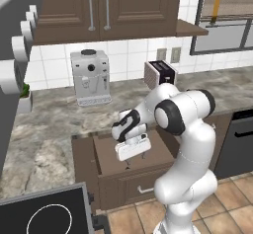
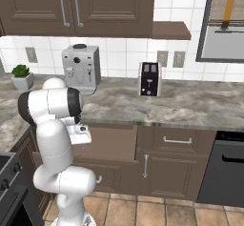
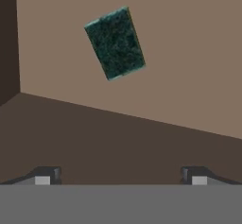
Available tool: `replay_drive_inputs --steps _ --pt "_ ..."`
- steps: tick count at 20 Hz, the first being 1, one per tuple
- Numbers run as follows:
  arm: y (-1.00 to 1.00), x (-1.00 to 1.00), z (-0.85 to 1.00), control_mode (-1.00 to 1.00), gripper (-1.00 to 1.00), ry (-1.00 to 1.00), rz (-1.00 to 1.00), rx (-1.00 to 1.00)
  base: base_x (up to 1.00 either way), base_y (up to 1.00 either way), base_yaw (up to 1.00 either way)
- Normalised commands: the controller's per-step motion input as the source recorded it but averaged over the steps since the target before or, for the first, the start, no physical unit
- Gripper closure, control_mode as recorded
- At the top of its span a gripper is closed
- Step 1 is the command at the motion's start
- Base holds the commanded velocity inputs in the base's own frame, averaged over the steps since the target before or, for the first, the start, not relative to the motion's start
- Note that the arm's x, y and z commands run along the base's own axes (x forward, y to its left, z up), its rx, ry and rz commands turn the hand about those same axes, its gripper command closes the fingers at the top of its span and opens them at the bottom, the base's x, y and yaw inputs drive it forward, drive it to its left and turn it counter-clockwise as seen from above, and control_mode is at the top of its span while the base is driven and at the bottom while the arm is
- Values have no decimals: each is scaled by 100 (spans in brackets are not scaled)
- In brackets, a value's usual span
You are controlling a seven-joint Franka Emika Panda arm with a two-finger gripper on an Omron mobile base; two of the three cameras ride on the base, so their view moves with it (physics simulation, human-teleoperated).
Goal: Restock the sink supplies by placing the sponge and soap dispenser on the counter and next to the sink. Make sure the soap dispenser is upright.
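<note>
A simulated kitchen, dark brown cabinets under a long marbled counter point(image 1: 54, 114), white tile behind, and on that counter a silver coffee machine point(image 1: 90, 77) to the left with a toaster point(image 1: 159, 73) further right, a small potted plant point(image 2: 22, 76) off at the far left end. No sink shows from where the base stands now, so the drop-off spot is somewhere out of frame.

Below the counter edge a drawer point(image 1: 85, 159) stands pulled open, and the white arm leans over it, the gripper point(image 1: 132, 149) hanging just above the drawer's floor. Down the hand camera we get the prize: the sponge point(image 3: 115, 43), green face up, lying flat on the tan drawer bottom, turned at a slant, well clear of the drawer's dark walls. The two fingertips point(image 3: 43, 176) sit far apart at the bottom of that view, jaws spread wide with nothing between them.

So where are we? Early, by my reading. The sponge is not yet picked up, let alone on the counter. The soap dispenser I can't find anywhere here, so that half looks untouched too. What is left: descend, close on the sponge, lift out, carry it to the sink side, then fetch the bottle and stand it upright.
</note>
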Motion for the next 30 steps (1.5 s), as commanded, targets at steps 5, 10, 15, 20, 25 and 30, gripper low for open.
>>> replay_drive_inputs --steps 5,10,15,20,25,30 --pt "0 0 -5 -100 -100 0 0 5 0 0 0" --pt "9 3 -4 -100 -100 0 0 1 0 0 0" --pt "7 11 0 -100 -100 0 0 0 0 0 0" --pt "0 10 -6 -100 -100 -14 2 -1 0 0 0" --pt "0 6 -16 -100 -100 -19 9 -1 0 0 0" --pt "7 25 -30 -100 -100 -4 6 -1 0 0 0"
